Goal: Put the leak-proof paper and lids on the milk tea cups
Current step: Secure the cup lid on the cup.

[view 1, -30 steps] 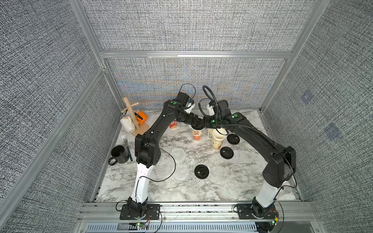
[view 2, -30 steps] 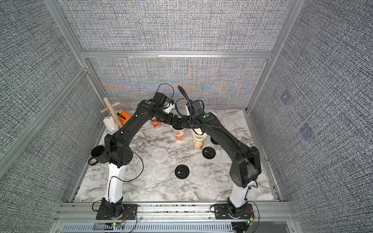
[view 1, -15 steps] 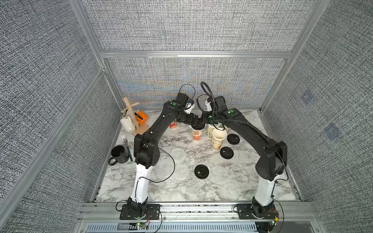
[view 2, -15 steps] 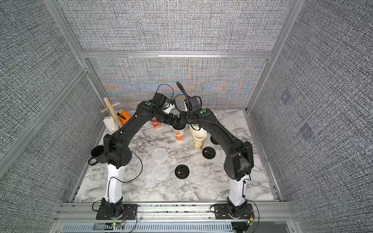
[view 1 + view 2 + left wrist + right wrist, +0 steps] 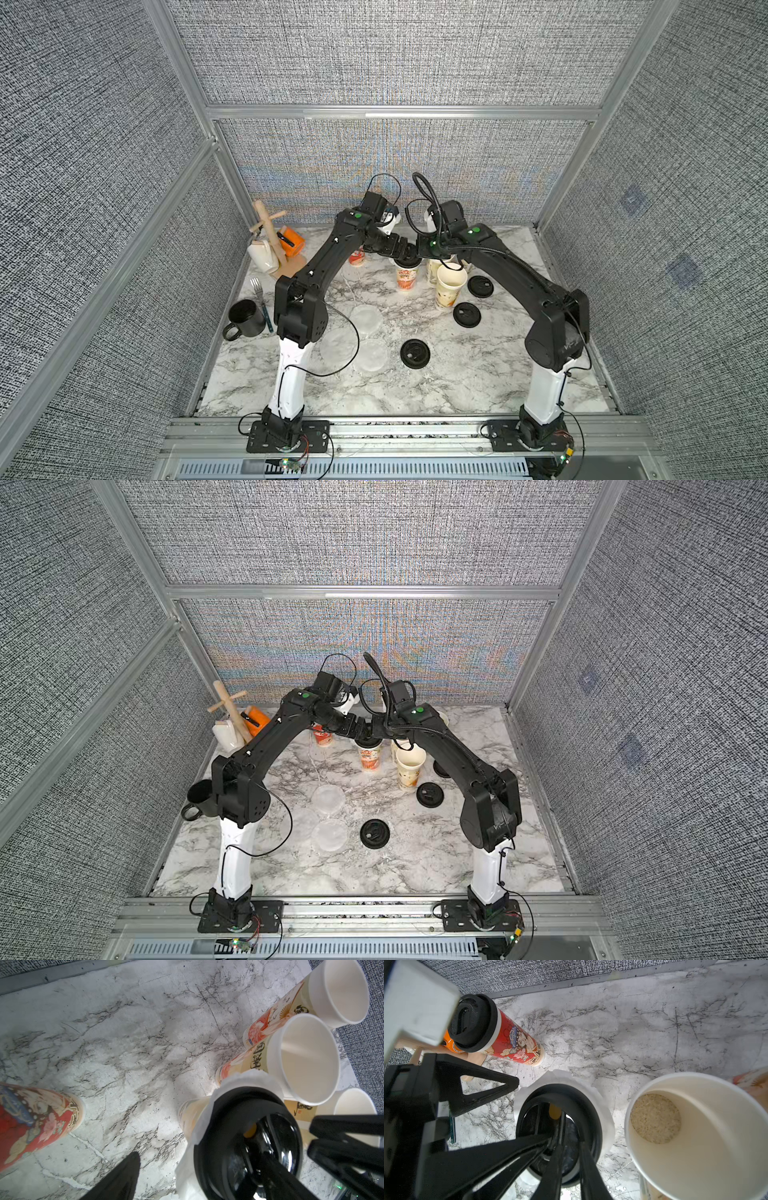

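Flimsy leak-proof paper point(image 5: 603, 1103) crinkles beneath black lid point(image 5: 571, 1093); right gripper point(image 5: 569, 1145) nearly closed atop it, left gripper point(image 5: 197, 1159) spread; likely best pinched edgewise.

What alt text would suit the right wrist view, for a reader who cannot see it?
The right gripper reaches down onto a black lid, with white paper frilling out under its rim. Beside it stands an open cup with beige grains at its bottom; farther off, a lidded red cup stands near the wall.
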`<act>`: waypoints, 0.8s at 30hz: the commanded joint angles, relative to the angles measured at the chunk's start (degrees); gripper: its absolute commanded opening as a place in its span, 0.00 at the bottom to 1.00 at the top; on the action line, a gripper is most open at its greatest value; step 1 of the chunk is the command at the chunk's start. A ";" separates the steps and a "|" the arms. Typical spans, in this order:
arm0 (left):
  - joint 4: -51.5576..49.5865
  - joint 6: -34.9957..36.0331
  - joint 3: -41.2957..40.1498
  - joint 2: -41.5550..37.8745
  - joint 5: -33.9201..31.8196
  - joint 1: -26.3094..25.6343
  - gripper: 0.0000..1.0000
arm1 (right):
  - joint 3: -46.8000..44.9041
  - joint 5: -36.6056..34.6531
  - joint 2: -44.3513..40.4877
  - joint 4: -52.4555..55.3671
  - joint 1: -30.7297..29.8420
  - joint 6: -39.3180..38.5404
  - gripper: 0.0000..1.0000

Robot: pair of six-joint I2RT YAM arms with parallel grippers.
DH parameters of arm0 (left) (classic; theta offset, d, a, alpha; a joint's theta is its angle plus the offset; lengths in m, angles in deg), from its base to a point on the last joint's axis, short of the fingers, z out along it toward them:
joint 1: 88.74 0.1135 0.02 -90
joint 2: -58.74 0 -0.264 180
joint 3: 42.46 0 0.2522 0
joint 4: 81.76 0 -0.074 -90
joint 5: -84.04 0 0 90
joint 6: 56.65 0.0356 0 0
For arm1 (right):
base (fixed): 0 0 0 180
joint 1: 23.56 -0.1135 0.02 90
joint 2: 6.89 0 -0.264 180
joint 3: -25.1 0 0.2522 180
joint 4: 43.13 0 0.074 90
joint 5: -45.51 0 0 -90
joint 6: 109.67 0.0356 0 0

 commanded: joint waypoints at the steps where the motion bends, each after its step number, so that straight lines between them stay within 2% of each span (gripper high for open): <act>1: -8.69 2.18 -1.15 0.85 -5.14 0.26 0.90 | -1.17 -1.23 -0.92 -1.37 -0.01 0.89 0.19; 8: -8.28 2.19 -1.69 0.55 -4.71 0.50 0.90 | -4.47 -2.11 -1.96 -2.16 -0.01 1.90 0.18; 24: -8.19 2.44 -1.96 0.66 -4.31 0.59 0.90 | -0.82 -1.31 2.63 -0.74 -0.11 1.51 0.17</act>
